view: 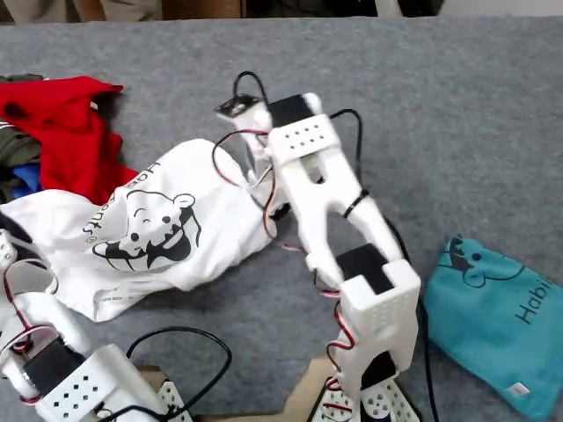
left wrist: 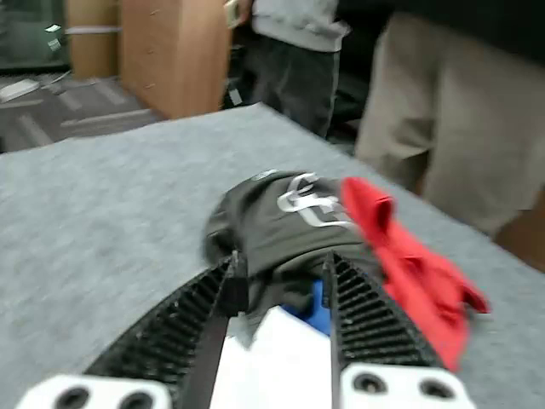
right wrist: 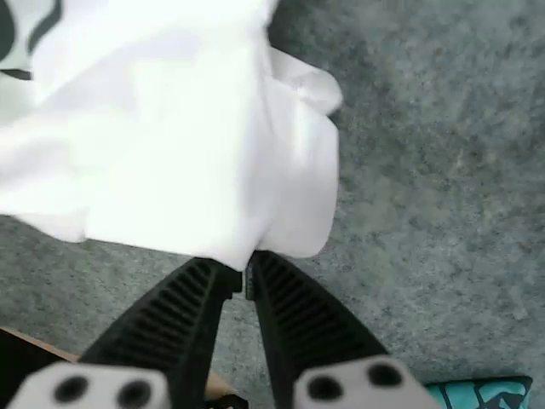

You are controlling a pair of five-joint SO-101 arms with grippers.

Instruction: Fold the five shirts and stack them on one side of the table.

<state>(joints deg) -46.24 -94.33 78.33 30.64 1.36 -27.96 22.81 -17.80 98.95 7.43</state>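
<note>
Shirts first: you've got five, one each of white (view: 158, 237), red (view: 70, 132), dark (left wrist: 272, 213), blue (left wrist: 317, 307) and teal (view: 497, 321), with the teal one well apart on your right. The white shirt lies lengthwise between your arms. Your right gripper (right wrist: 247, 277) is pinched tight on its edge. Your left gripper (left wrist: 283, 264) sits spread over the other end and looks to grip nothing.

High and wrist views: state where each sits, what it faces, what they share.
High view: fixed overhead, looking down at the table, both arms, white shirt.
Left wrist view: on the left arm, past the left gripper toward dark shirt and red shirt.
Right wrist view: on the right arm, down past the right gripper, shut on the white shirt.
All share the white shirt.
</note>
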